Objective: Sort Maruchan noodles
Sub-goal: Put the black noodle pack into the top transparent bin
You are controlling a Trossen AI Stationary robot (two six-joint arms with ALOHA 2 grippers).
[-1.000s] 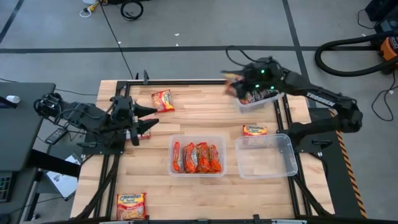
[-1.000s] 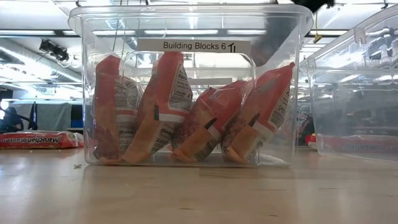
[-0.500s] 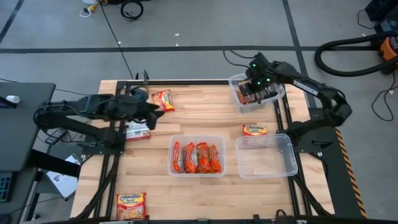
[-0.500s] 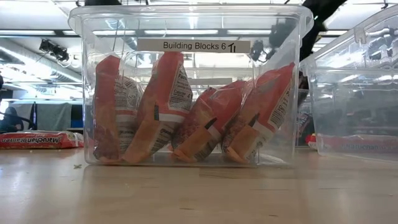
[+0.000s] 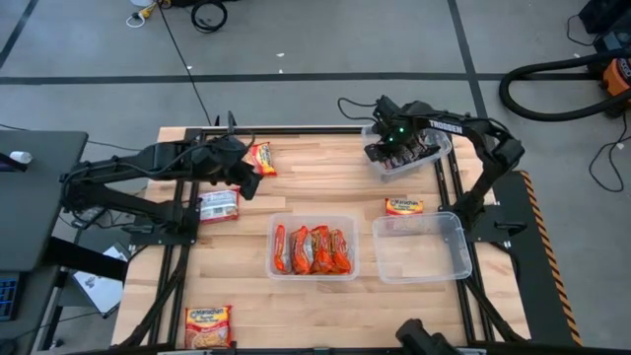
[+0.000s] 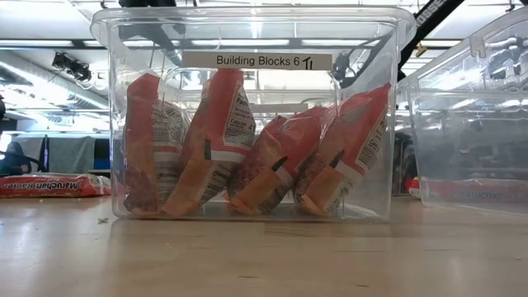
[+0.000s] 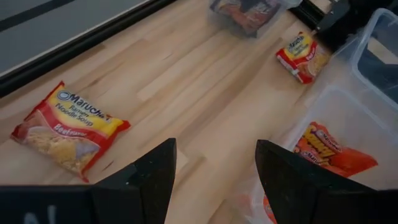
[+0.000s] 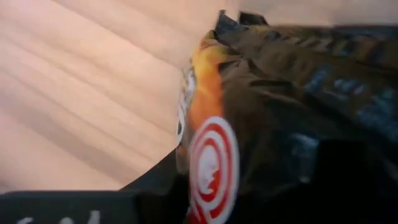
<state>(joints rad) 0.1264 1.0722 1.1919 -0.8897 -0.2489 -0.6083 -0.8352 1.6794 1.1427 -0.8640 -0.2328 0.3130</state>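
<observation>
My left gripper [image 5: 246, 176] is open and hovers just left of the yellow-red Maruchan packet [image 5: 258, 158] [image 7: 68, 130], which lies flat near the far edge. A silver-white packet [image 5: 219, 204] lies flat beneath the left arm. My right gripper [image 5: 389, 136] is open over the small clear bin [image 5: 426, 156] at the far right. A dark brown packet [image 8: 280, 93] fills the space between its fingers. Several orange-red packets [image 5: 314, 248] [image 6: 247, 157] stand on edge in the middle bin [image 5: 278, 219]. My right gripper's fingers stand on either side of the dark brown packet's end with the red-and-white swirl [image 8: 211, 162], coming from above. I cannot tell whether they touch it.
A clear bin [image 5: 454, 258] with no packets in it stands at the right. One yellow-red packet [image 5: 404, 206] lies just beyond it and another [image 5: 207, 323] at the near left corner. Bare wood lies between the far packets and the bins.
My left gripper moved from over the silver-white packet toward the far edge and right, up to the yellow-red packet. The silver-white packet stayed on the table. My right gripper came down into the far right bin with a packet.
</observation>
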